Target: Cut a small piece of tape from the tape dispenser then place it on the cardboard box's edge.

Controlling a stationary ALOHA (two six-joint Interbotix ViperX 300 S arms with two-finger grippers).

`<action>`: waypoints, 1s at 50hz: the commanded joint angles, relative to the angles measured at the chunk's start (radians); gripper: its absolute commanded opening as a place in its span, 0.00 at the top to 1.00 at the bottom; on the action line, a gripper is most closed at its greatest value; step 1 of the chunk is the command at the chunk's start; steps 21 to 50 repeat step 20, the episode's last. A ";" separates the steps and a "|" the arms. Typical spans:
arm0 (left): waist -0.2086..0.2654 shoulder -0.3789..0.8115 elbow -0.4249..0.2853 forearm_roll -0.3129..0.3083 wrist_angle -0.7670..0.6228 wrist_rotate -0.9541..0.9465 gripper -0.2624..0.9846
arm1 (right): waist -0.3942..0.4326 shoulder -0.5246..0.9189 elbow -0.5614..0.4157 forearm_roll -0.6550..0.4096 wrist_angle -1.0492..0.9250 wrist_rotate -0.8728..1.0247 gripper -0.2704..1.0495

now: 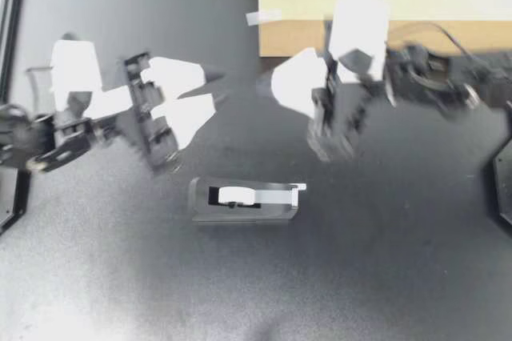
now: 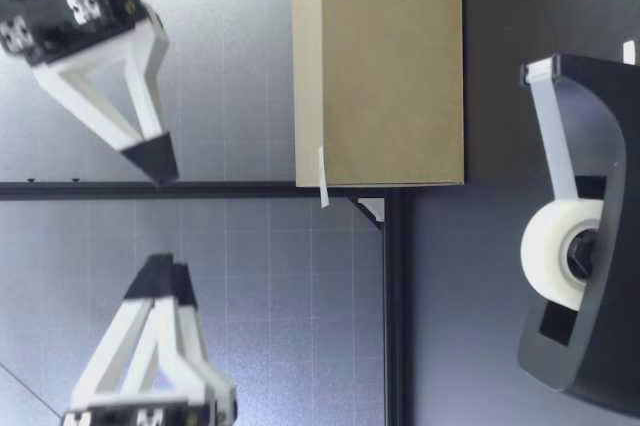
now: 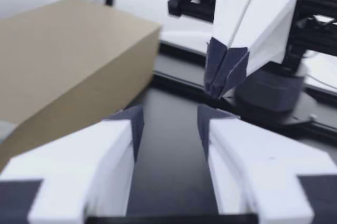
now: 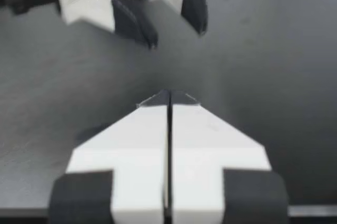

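A black tape dispenser [image 1: 244,199] with a white roll [image 2: 560,251] stands on the dark table, nearer the front than both grippers. The cardboard box [image 1: 384,5] lies at the back right. A short white strip of tape [image 1: 262,17] sticks to the box's left top edge and overhangs it; the low view shows this strip [image 2: 322,178] at the box [image 2: 380,66] corner. My left gripper [image 1: 214,87] is open and empty, pointing right. My right gripper [image 1: 264,85] is shut with nothing visible in it, tip facing the left one across a small gap. In the left wrist view, the right gripper [image 3: 221,79] hangs ahead of the left gripper [image 3: 168,124].
A black frame rail [image 2: 395,306] runs along the table's back edge behind the box. The right arm's body [image 1: 432,77] lies in front of the box. Both grippers hover above the table, higher than the box top in the low view.
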 commanded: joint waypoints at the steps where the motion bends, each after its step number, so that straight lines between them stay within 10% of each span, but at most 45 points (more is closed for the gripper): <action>1: -0.023 -0.035 0.002 0.048 -0.005 -0.002 0.52 | 0.032 -0.044 0.009 0.003 -0.032 0.018 0.92; 13: -0.046 -0.060 0.014 0.132 -0.005 -0.009 0.52 | 0.084 -0.101 0.083 0.003 -0.120 0.051 0.92; 50: -0.046 -0.064 0.014 0.137 -0.005 -0.006 0.52 | 0.110 -0.109 0.103 0.003 -0.167 0.051 0.92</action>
